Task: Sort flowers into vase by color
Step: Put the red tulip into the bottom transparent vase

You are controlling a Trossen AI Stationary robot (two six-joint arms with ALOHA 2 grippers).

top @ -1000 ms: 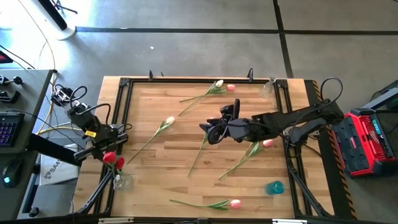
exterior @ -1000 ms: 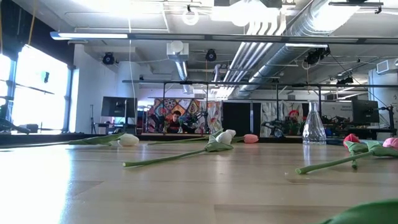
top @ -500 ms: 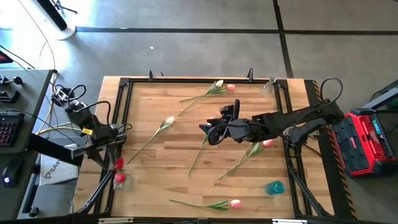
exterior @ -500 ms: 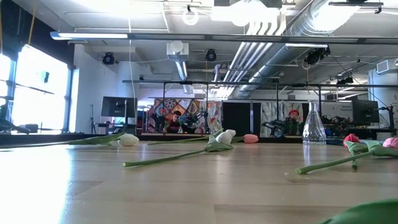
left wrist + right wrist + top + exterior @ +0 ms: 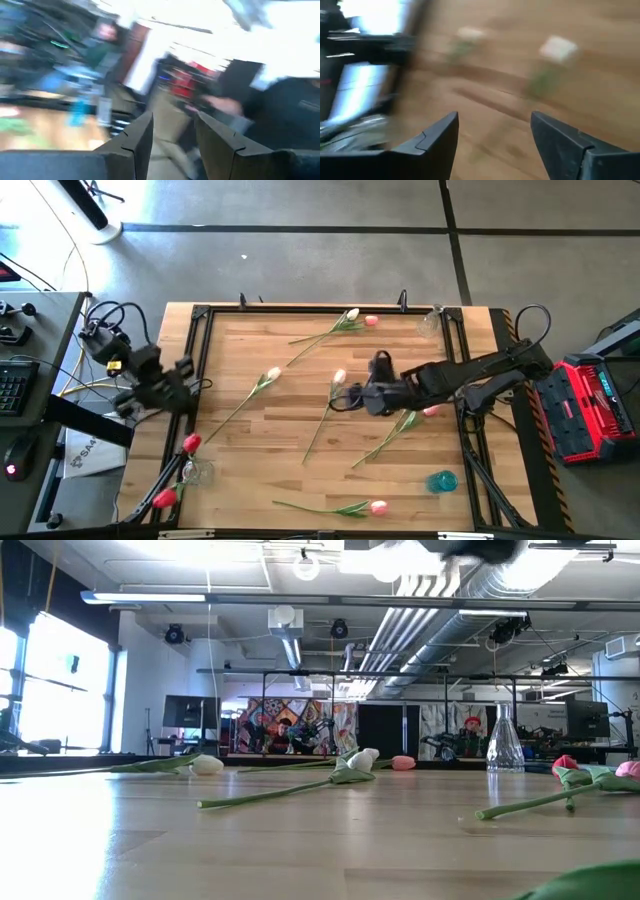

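My left gripper (image 5: 183,374) (image 5: 172,120) stands open and empty at the table's left edge, away from the clear vase (image 5: 197,472) at the near left corner. One red tulip head (image 5: 190,443) stands over that vase; a second red head (image 5: 163,498) leans out past the near left corner. My right gripper (image 5: 340,395) (image 5: 492,117) is open above mid-table, beside a white tulip (image 5: 338,377) that lies flat. Other cream tulips (image 5: 272,374) (image 5: 352,315) and pink tulips (image 5: 377,506) (image 5: 432,410) lie on the wood.
A clear vase (image 5: 430,325) (image 5: 505,745) stands at the far right corner and a blue vase (image 5: 441,480) near the near right corner. A black frame (image 5: 200,315) rims the table. A keyboard and cables sit off the left edge, red equipment off the right.
My left gripper lowered a second red tulip into the near-left vase, let go and drew back up toward the far left. One red head now leans out past the near left corner. My right gripper turned and shifted slightly right, uncovering the white tulip's head.
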